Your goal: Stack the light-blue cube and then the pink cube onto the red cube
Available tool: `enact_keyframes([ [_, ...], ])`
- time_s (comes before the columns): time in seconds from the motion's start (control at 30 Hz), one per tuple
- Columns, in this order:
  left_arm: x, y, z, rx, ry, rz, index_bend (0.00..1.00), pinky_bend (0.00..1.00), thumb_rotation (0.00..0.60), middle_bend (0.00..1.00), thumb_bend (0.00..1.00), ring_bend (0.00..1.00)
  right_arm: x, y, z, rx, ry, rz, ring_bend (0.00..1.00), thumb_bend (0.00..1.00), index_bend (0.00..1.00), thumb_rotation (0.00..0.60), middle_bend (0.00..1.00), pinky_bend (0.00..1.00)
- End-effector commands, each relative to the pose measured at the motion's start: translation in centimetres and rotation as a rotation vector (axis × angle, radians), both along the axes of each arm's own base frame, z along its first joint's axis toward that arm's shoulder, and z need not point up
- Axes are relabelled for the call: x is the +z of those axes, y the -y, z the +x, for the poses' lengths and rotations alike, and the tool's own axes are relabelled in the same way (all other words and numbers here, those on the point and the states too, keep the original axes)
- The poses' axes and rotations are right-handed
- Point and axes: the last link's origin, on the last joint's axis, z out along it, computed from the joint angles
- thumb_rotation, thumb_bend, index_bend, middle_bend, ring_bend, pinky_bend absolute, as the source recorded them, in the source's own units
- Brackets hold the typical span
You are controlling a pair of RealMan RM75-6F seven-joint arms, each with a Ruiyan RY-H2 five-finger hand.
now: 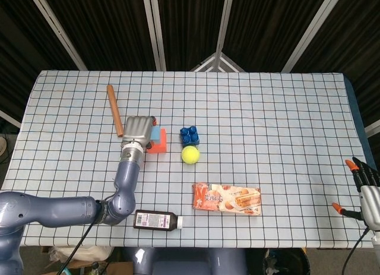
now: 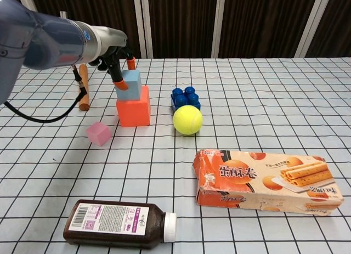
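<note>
A big table point(image 1: 285, 108) fills most of the head view. A white cloth point(image 2: 263, 100) with thin dark lines covers it, and the lines make little squares all over. The cloth reaches the table's edges, and at the right edge a bit of blue shows beside it. Behind the table hangs a dark curtain point(image 2: 181, 23) with long folds. Pale poles point(image 2: 219, 23) stand upright in front of the curtain. From above, the poles look slanted and spread out like a fan. The light is bright and even on the cloth. Below the near edge of the table it looks dim.
</note>
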Motion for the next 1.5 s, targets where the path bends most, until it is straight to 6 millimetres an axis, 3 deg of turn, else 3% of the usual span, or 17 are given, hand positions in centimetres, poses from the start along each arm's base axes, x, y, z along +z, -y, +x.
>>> enact_keyframes([
  [0.03, 0.3, 0.0, -0.1, 0.000, -0.006, 0.006, 0.29, 0.97, 0.600, 0.84, 0.31, 0.82, 0.0, 0.0, 0.0, -0.002, 0.000, 0.002, 0.03, 0.13, 0.00, 0.600, 0.01, 0.10],
  [0.33, 1.5, 0.4, 0.3, -0.025, 0.004, 0.020, 0.23, 0.97, 0.600, 0.84, 0.29, 0.82, -0.1, 0.0, 0.0, -0.011, -0.004, 0.002, 0.03, 0.13, 0.00, 0.600, 0.01, 0.10],
  [0.5, 4.5, 1.9, 1.2, -0.095, 0.009, 0.030, 0.26, 0.97, 0.600, 0.83, 0.29, 0.82, -0.1, 0.1, 0.0, -0.022, -0.004, 0.002, 0.03, 0.13, 0.00, 0.600, 0.01, 0.10],
  [0.57, 6.2, 3.5, 0.8, -0.129, 0.011, 0.013, 0.27, 0.97, 0.600, 0.83, 0.29, 0.82, -0.1, 0.0, 0.0, -0.021, -0.001, 0.003, 0.03, 0.13, 0.00, 0.600, 0.01, 0.10],
  [0.87, 9.0, 6.9, -2.5, -0.148, 0.006, -0.039, 0.29, 0.97, 0.600, 0.83, 0.29, 0.82, 0.2, -0.1, 0.0, -0.019, 0.008, -0.010, 0.03, 0.13, 0.00, 0.600, 0.01, 0.10],
  [1.03, 8.6, 7.6, -4.7, -0.128, -0.016, -0.067, 0.31, 0.97, 0.600, 0.83, 0.30, 0.82, 0.2, 0.0, -0.1, -0.026, 0.012, -0.009, 0.03, 0.13, 0.00, 0.600, 0.01, 0.10],
  [1.23, 6.1, 7.6, -7.3, -0.108, -0.027, -0.135, 0.34, 0.97, 0.600, 0.83, 0.29, 0.82, 0.2, 0.0, 0.0, -0.021, 0.011, -0.005, 0.03, 0.13, 0.00, 0.600, 0.01, 0.10],
  [1.5, 3.4, 7.4, -8.6, -0.131, -0.018, -0.230, 0.36, 0.97, 0.600, 0.83, 0.29, 0.82, 0.2, 0.0, -0.2, -0.035, 0.010, -0.005, 0.03, 0.13, 0.00, 0.600, 0.01, 0.10],
])
